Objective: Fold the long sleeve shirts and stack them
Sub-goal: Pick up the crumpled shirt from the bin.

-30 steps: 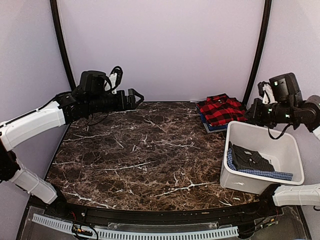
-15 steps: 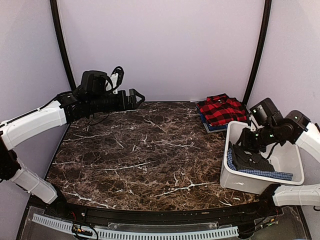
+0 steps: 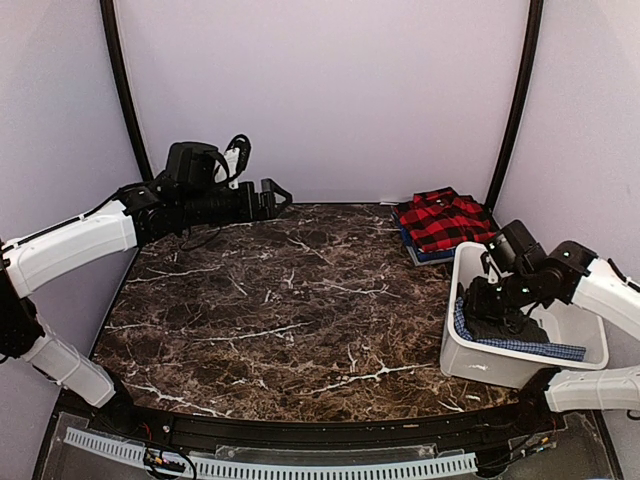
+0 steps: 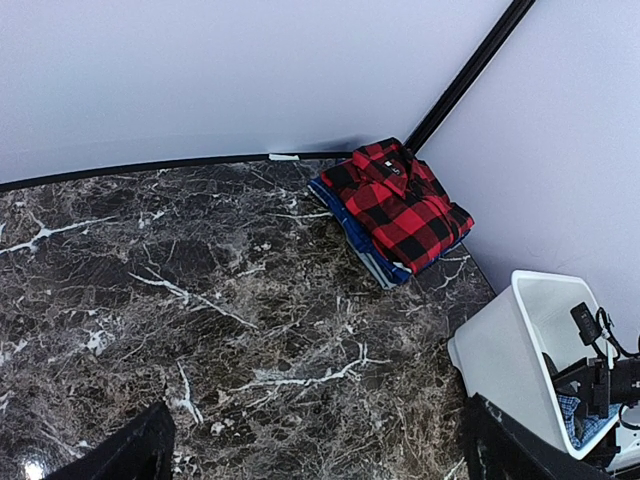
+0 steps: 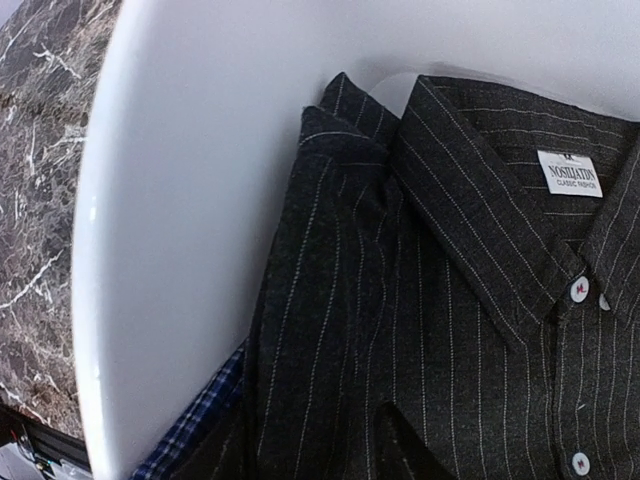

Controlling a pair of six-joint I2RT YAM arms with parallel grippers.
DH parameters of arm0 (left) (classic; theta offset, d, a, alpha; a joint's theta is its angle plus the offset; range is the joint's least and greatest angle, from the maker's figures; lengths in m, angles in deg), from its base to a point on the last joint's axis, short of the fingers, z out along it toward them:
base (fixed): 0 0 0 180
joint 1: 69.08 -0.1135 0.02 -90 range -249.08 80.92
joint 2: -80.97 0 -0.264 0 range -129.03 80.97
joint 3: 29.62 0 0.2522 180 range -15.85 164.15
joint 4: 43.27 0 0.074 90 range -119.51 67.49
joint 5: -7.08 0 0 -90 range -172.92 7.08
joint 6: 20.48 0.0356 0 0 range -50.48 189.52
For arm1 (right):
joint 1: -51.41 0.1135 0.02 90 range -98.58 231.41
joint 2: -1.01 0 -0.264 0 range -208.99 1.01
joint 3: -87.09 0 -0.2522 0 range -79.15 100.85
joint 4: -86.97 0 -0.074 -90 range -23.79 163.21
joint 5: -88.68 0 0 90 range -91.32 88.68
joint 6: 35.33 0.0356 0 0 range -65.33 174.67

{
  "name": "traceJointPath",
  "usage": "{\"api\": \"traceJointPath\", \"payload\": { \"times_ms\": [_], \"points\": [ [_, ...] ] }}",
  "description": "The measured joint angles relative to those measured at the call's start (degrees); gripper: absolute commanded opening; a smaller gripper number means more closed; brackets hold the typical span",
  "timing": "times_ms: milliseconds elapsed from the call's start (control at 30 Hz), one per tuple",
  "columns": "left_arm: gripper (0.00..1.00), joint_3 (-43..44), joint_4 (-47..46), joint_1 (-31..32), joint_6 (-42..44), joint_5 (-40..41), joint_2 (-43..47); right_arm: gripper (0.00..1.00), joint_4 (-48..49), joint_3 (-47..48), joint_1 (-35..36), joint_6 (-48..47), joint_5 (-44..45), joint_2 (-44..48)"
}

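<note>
A folded red-and-black plaid shirt (image 3: pixel 442 218) (image 4: pixel 398 203) lies at the table's back right corner, on top of folded blue cloth. A dark charcoal pinstriped shirt (image 3: pixel 518 326) (image 5: pixel 450 300) with white buttons lies folded in the white bin (image 3: pixel 565 272). My right gripper (image 3: pixel 480 300) (image 5: pixel 315 455) is down inside the bin, just over the shirt's left side near the collar. Its dark fingertips (image 5: pixel 410 448) stand apart, open, with nothing clamped. My left gripper (image 3: pixel 275 192) (image 4: pixel 325 450) hovers wide open above the table's back left, holding nothing.
A blue checked cloth (image 3: pixel 535 348) (image 5: pixel 195 425) lies under the charcoal shirt in the bin. The bin's white wall (image 5: pixel 170 200) stands close to the left of my right gripper. Dark marble tabletop (image 3: pixel 290 300) spreads between the arms.
My right arm dropped from above the bin down into it, onto the charcoal shirt, and its jaws went from shut to open. The left arm barely moved.
</note>
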Motion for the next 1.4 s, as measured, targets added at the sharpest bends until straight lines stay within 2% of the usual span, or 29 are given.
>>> {"api": "traceJointPath", "payload": {
  "times_ms": [133, 300, 433, 967, 1167, 1400],
  "points": [
    [0.99, 0.0, 0.0, 0.0, 0.0, 0.02, 0.0, 0.27, 1.6, -1.77, 0.0, 0.72, 1.09, -0.39],
    [0.99, 0.0, 0.0, 0.0, -0.07, 0.0, 0.0, 0.06, 3.28, -2.4, -0.02, 1.46, 2.51, -0.79],
    [0.99, 0.0, 0.0, 0.0, -0.07, 0.02, 0.0, 0.0, 3.32, -2.08, -0.26, 1.81, 4.79, -0.79],
    [0.99, 0.0, 0.0, 0.0, -0.07, 0.02, 0.0, 0.0, -2.36, 13.62, -1.27, -0.98, 13.66, -1.16],
    [0.99, 0.0, 0.0, 0.0, -0.09, -0.04, 0.0, 0.0, -3.54, 28.3, -1.31, -4.87, 16.48, -3.78],
    [0.99, 0.0, 0.0, 0.0, -0.09, -0.57, 0.07, 0.0, -0.31, 45.62, -1.31, -12.26, 16.87, -11.08]
  ]
}}
